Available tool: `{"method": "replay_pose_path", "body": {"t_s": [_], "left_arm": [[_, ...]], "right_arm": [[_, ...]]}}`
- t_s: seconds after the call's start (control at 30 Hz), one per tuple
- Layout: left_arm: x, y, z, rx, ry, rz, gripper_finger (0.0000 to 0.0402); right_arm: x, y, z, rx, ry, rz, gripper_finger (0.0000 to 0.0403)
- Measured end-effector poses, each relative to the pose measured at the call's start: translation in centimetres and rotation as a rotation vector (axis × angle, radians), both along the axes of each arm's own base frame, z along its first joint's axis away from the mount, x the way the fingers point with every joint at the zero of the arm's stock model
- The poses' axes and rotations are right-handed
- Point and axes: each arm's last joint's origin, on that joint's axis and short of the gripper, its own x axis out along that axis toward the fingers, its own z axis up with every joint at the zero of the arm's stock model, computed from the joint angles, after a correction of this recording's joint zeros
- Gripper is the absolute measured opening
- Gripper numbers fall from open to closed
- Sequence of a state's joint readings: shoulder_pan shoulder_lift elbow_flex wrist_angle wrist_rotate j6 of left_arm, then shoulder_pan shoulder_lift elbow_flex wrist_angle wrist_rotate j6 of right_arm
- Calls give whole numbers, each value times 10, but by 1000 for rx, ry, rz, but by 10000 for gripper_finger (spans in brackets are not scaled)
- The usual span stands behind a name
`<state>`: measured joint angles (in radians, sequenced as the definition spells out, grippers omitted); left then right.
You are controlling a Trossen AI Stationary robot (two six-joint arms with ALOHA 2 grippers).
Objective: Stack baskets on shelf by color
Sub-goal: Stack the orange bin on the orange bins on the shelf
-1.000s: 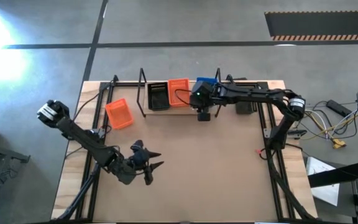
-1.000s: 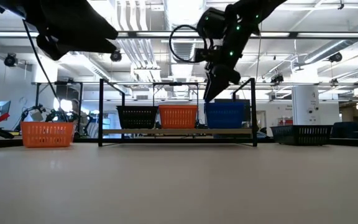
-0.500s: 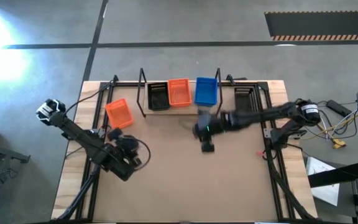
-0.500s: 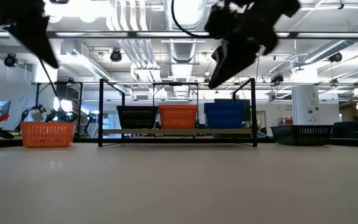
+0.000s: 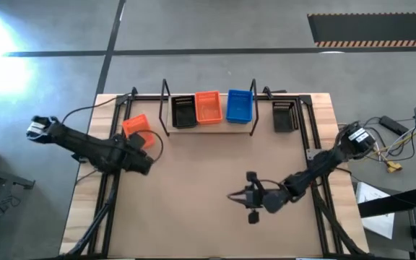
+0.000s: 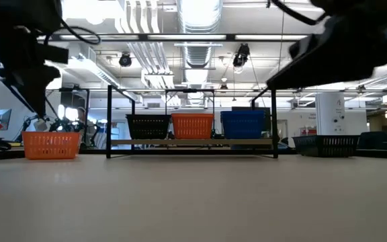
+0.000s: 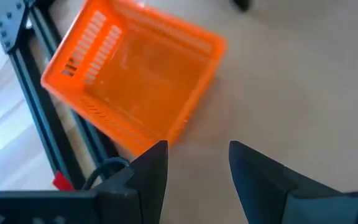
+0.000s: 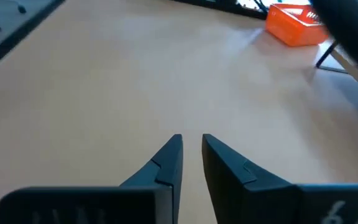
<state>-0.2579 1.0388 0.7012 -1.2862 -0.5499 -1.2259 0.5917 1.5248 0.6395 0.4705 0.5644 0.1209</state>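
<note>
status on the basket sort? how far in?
Done: black basket, orange basket and blue basket sit on the shelf. In hand: nothing; left gripper open beside loose orange basket. Left: that one, plus black basket on table. Right gripper empty.

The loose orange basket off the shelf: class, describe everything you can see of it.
The loose orange basket is a small rectangular plastic bin with slotted, mesh-like walls and an open, empty top. It sits upright on the table, turned at an angle, beside the shelf near the table's left edge. The left gripper is open above and next to it, touching nothing.
</note>
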Motion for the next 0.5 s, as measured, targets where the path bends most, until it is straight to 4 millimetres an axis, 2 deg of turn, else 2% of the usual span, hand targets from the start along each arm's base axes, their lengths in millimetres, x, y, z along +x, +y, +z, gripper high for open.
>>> {"method": "replay_pose_path", "body": {"t_s": [0.1, 0.23, 0.5], "left_arm": [[-3, 15, -9, -11, -18, -10, 155], [-1, 31, -20, -37, -22, -65, 155], [6, 51, -32, -82, 17, -79, 155]], "right_arm": [[-6, 8, -8, 19, -34, 1, 49], [-4, 11, -14, 22, -43, -2, 47], [5, 5, -18, 15, -75, -25, 47]]}}
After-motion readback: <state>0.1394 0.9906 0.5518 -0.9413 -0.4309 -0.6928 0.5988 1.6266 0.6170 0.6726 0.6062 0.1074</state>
